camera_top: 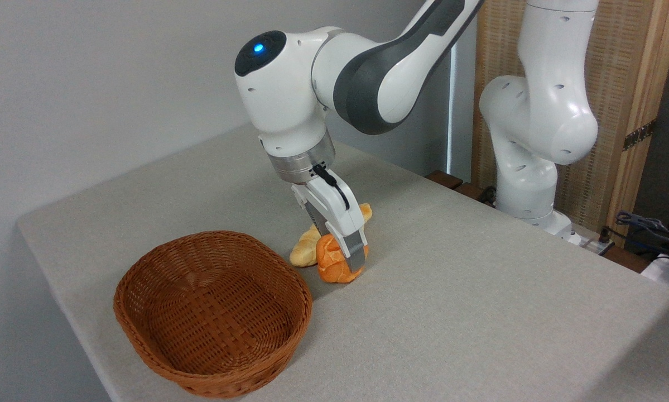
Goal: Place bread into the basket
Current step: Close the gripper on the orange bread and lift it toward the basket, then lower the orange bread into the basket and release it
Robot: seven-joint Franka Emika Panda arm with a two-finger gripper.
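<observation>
Fingers (354,252) around bread (334,263)

I observed the gripper (350,258) lowered onto the bread (334,263), a round orange bun resting on the table (479,312). One grey finger (356,252) lay against the bun's right face; the opposing finger was hidden behind the bun, so I could not confirm a closed grasp. The bun appeared to sit on the table surface. Just behind it, touching or nearly so, lay a pale-yellow braided loaf (305,248), partly hidden by the gripper. The basket (214,312) stood to the left and nearer the camera, close beside the bun but apart from it. I saw nothing inside the basket. The arm (367,72) reached in from the upper right.
</observation>
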